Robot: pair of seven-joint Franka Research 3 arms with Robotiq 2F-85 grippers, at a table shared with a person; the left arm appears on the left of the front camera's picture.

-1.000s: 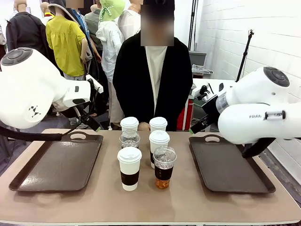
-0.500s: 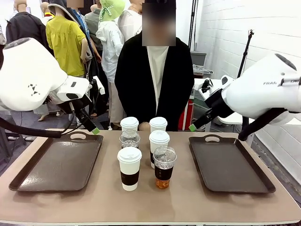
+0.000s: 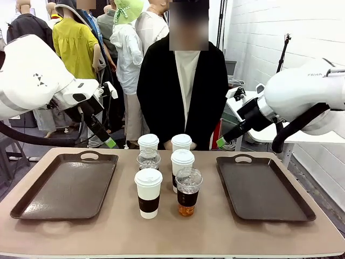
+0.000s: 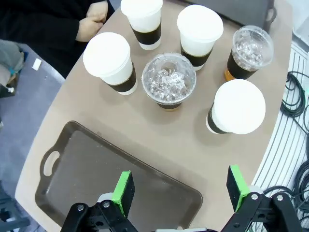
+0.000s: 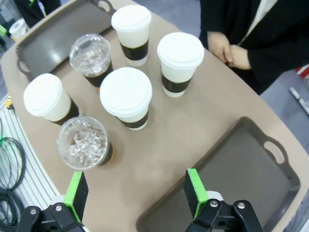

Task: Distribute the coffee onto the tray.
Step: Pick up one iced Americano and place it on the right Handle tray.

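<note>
We have swung both arms higher since a second ago; our left gripper (image 4: 180, 188) and right gripper (image 5: 136, 191) hang wide open and empty. Six coffee cups (image 3: 148, 191) stand clustered mid-table, between the left tray (image 3: 64, 189) and the right tray (image 3: 264, 189), on neither.

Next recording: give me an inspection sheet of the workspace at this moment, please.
Surface: tan table, bare around the cups.
Job's things: four lidded paper cups and two dome-lidded cups grouped mid-table; left tray and right tray both empty.
Clutter: nothing seen.
Tools: left tool and right tool open, empty, above the table.
Cables: black cables coiled on the floor beside the table.
Surroundings: person in black jacket at the far edge, hands together.
</note>
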